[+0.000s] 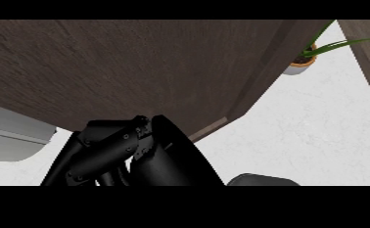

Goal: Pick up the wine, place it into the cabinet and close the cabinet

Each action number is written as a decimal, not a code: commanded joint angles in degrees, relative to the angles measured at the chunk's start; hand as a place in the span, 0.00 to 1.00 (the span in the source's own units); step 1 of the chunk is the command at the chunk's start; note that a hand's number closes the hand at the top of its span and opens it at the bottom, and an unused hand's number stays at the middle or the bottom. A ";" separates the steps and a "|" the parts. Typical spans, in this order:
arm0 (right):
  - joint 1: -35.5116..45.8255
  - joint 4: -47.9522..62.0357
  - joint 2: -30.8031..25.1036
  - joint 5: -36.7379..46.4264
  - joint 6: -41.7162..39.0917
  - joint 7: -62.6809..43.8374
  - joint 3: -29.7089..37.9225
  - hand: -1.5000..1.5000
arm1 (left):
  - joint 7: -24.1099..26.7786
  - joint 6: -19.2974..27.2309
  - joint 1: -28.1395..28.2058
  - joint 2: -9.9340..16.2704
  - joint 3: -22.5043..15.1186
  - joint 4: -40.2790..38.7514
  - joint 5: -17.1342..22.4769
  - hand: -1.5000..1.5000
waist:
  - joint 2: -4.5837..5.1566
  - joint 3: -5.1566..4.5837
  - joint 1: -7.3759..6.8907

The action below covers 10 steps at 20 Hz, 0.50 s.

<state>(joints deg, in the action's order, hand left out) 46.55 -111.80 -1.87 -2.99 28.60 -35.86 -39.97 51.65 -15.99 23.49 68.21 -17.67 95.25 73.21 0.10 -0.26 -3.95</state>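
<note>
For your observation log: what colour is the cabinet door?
Dark brown wood grain on the cabinet door, head view.

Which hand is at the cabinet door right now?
The left hand: it overlaps the door's lower edge. The right hand only just shows at the view's bottom, over the white counter.

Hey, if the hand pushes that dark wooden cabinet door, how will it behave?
The cabinet door looks like a thick, rigid panel, so it would probably swing whole rather than flex. Its broad face suggests some weight.
</note>
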 commanded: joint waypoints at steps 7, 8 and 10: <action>16.56 27.24 1.85 -12.02 -10.34 10.49 15.58 1.00 | 1.75 -11.22 5.69 0.90 6.49 -4.50 -0.84 0.00 | 0.21 0.20 -0.13; 15.18 28.50 1.85 -13.82 -13.51 13.40 15.91 1.00 | 1.04 -11.82 5.08 0.39 6.97 -6.29 -1.23 0.00 | 0.31 0.20 0.61; 18.72 33.32 1.86 -17.85 -16.18 12.94 15.84 1.00 | -0.02 -10.67 4.05 -0.58 7.56 -5.81 -1.19 0.00 | 0.39 0.17 0.43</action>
<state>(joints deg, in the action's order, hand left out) 61.74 -86.76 -0.17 -15.55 17.97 -25.98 -26.47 49.03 -21.96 27.33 68.41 -12.57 92.22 71.92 0.36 -0.10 -3.59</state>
